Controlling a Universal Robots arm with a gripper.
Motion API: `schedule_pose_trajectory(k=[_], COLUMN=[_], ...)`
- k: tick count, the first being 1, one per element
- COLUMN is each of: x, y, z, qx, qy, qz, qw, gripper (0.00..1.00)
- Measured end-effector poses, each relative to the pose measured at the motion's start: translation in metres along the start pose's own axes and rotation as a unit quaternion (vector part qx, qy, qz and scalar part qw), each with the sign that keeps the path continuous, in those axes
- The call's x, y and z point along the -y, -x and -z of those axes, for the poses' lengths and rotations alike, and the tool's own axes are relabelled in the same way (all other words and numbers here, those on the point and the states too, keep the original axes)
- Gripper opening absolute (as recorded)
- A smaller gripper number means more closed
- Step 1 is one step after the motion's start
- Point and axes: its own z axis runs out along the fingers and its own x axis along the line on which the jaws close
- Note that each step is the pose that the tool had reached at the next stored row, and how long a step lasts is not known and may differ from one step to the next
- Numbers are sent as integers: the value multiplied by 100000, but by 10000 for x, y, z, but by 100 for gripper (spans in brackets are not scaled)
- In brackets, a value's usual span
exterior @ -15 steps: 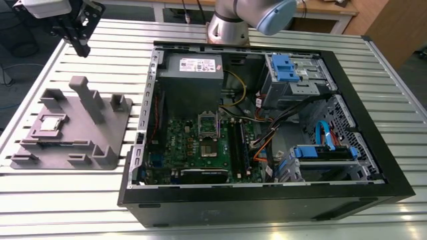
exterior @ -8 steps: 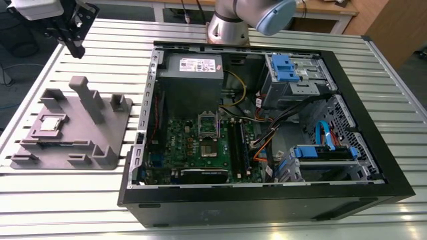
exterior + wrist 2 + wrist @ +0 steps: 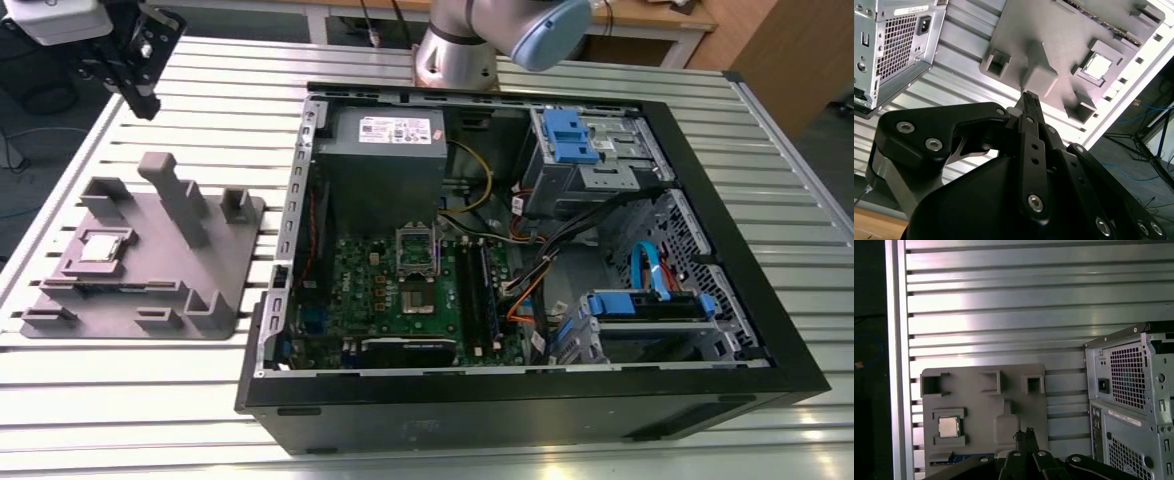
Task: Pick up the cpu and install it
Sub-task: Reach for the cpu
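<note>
cpu (image 3: 104, 245) is seen seated in its square pocket on the grey fixture (image 3: 200, 290), which is set on the slatted table (image 3: 134, 400) beside the open computer case (image 3: 534, 385); nothing has been lifted yet. The gripper (image 3: 144, 100) is held above the table beyond the fixture, well apart from the chip, its fingers drawn together on nothing. The motherboard socket (image 3: 418, 250) appears unfilled, though that is hard to judge. The fixture's tall post (image 3: 174, 195) is placed near the pocket.

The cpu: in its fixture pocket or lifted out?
In. The cpu lies flat in a pocket of the grey fixture; the gripper, shut and empty, hangs apart from it.
</note>
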Motion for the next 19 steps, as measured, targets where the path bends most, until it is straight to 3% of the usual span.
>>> schedule_pose_trajectory(k=[7,15,19], x=[11,15,47], y=[-110,-117,-125], z=[-30,-35,-59], qx=[5,13,2], qy=[4,11,3], qz=[1,-5,3], qw=[100000,100000,100000], gripper=[11,11,11])
